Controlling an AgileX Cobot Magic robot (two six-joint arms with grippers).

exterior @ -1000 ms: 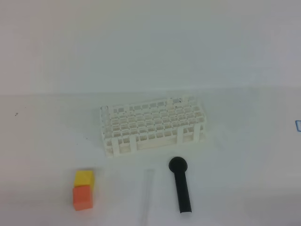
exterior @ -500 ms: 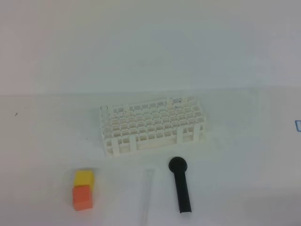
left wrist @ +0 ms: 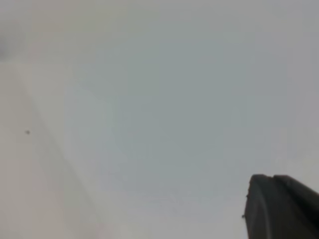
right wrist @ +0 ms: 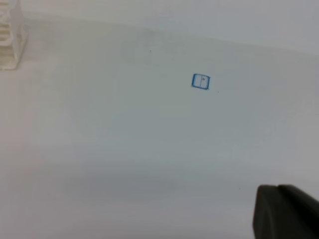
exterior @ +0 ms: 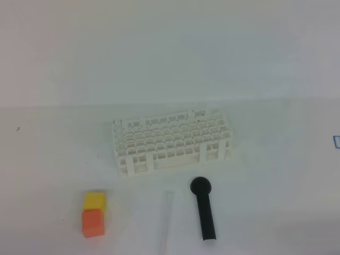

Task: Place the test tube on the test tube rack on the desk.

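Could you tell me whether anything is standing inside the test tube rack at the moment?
No tube shows in the test tube rack; its visible holes look vacant, though its lower tier is partly hidden. The test tube lies flat on the desk in front of it.

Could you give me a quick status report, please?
Both grippers shut, empty. Test tube flat on desk, in front of rack. Black stick beside it, apart.
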